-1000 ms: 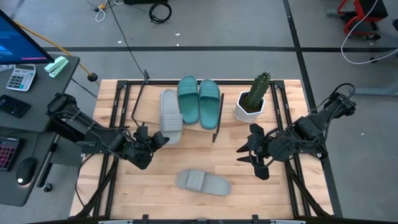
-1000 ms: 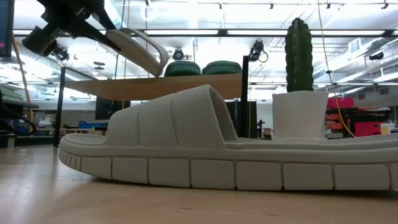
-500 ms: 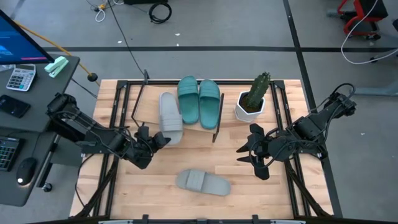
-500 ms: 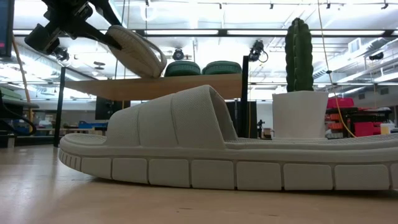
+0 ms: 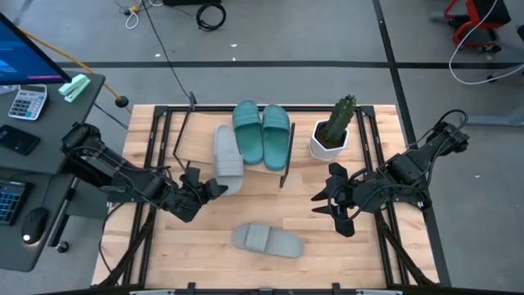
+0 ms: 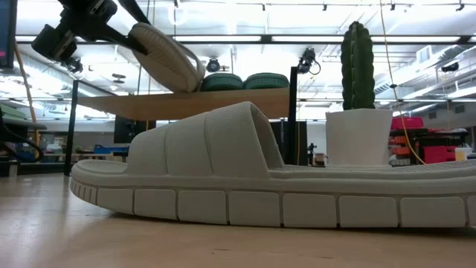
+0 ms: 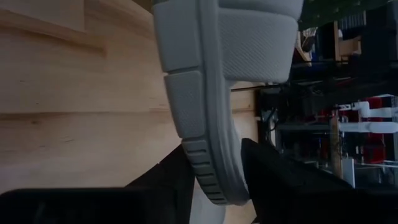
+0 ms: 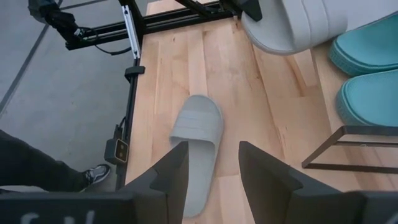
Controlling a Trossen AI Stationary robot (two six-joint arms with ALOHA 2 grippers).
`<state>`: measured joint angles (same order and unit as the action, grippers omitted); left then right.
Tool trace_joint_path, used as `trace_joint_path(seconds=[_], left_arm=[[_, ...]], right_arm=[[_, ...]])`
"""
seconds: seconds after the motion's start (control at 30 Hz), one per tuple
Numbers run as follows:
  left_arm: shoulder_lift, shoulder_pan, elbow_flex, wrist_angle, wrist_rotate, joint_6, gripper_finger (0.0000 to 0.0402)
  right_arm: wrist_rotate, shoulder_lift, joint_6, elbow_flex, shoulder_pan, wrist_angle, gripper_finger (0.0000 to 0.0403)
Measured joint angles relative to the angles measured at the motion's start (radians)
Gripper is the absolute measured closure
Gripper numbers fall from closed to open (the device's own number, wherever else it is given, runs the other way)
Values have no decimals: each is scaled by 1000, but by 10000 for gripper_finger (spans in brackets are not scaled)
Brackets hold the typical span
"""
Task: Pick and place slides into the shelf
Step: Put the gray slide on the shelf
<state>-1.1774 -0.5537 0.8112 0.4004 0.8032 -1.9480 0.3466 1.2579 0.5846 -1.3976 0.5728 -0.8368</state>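
Fingers of the left gripper (image 5: 206, 188) are clamped on the toe end of a grey slide (image 5: 228, 159), one on each side of the sole edge — the left wrist view shows the ribbed rim pinched between them. That slide runs out from the fingertips toward the back of the table, its long axis nearly in line with the two teal slides (image 5: 262, 133) lying side by side on the shelf (image 5: 201, 139). Its heel end is over the plank, just beside the nearer teal one; in the low view it tilts with the toe held high, and I cannot tell whether the heel touches the wood. By my judgement the coming move turns on lowering the toe so the sole sits flat in the free strip of plank at the left.

A second grey slide (image 5: 267, 240) lies on the table in front of the shelf, its length running across the table — roughly midway between the arms. The right gripper (image 5: 322, 202) hangs over the table with its fingers spread and empty, near a potted cactus (image 5: 334, 129).
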Motion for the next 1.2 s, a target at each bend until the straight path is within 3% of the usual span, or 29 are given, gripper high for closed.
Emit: trace_joint_path(seconds=[0.33, 0.5, 0.67, 1.03, 1.2], left_arm=[[0, -1, 0, 65, -2, 19, 198], [0, -1, 0, 108, -3, -7, 190], [1, -1, 0, 114, -2, -11, 227], [6, 0, 0, 112, 9, -14, 346], [37, 1, 0, 142, 32, 1, 355]], right_arm=[[0, 0, 0, 0, 0, 22, 257], [0, 0, 0, 0, 0, 23, 257], [0, 0, 0, 0, 0, 23, 257], [0, 0, 0, 0, 0, 23, 257], [0, 0, 0, 0, 0, 23, 257]])
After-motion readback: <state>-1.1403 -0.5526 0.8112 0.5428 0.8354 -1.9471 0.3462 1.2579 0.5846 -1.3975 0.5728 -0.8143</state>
